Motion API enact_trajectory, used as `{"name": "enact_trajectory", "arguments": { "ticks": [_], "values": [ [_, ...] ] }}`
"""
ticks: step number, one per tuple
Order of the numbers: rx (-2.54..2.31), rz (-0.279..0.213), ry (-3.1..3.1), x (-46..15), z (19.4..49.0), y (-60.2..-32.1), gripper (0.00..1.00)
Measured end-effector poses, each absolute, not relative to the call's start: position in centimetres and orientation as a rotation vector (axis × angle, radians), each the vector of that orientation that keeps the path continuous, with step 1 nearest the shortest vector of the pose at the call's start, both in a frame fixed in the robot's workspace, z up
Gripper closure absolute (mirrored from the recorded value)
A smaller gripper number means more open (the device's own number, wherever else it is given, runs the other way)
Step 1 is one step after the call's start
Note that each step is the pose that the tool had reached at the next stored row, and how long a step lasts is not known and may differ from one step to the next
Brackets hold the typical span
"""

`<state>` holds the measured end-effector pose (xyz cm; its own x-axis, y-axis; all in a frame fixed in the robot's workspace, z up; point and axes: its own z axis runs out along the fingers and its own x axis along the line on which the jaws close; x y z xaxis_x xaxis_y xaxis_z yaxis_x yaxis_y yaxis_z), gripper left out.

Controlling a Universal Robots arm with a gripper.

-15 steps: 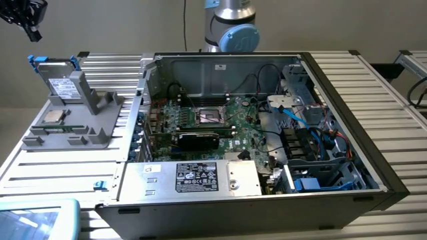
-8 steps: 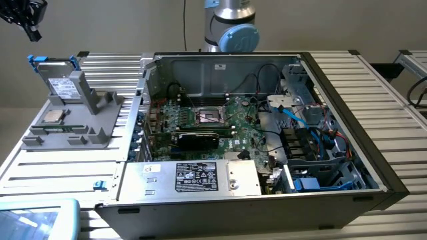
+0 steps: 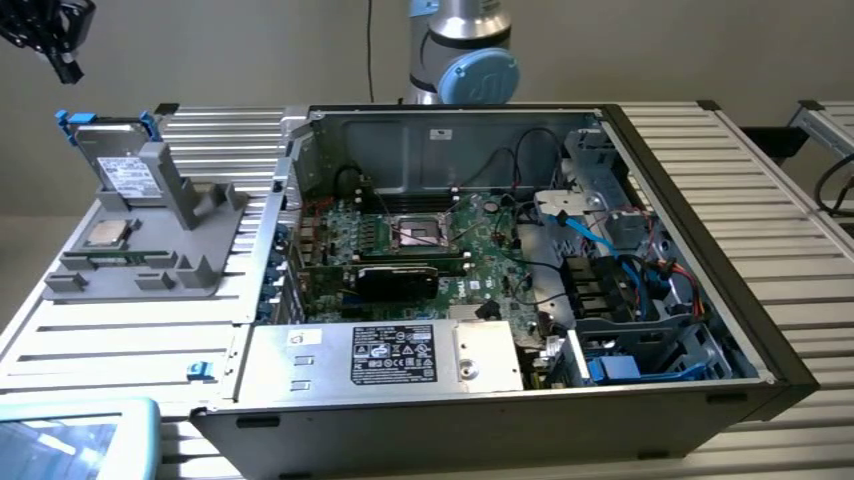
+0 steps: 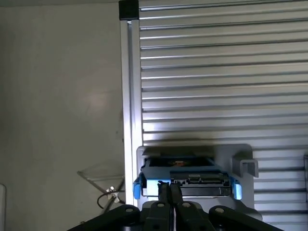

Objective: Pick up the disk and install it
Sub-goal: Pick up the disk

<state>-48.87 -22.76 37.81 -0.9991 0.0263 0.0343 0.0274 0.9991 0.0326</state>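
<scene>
- One step was in hand, by my reading: the approach for the pick, with nothing lifted yet and the install not begun.
- The gripper (image 4: 169, 186) hung above the disk (image 3: 118, 165) with its two fingers pressed together and nothing held between them. In the wrist view their tips lay over the disk's upper edge, and the exterior view put the claw well above it, so I judged them apart.
- The disk stood on edge in a slot of the grey holder (image 3: 200, 215), at the exterior view's left. The holder sat on the slatted table (image 3: 747, 200) just beside the open computer case (image 3: 387, 140), and blue rails showed at both ends of the disk.
- A small square chip (image 3: 107, 233) lay flat on the same holder, near the disk but not touching it.
- A grasp, as I judged it, would call for the fingers to part wider than the disk is thick. They would then need to come down squarely over its upper edge, between the blue rails and clear of the holder's walls.
</scene>
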Motion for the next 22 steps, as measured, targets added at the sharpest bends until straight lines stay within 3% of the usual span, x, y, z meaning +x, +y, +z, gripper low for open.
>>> {"name": "enact_trajectory", "arguments": {
  "ticks": [22],
  "values": [
    [0.575,-0.048,-3.047,-48.87,37.8,-22.76,0.89]
  ]
}}
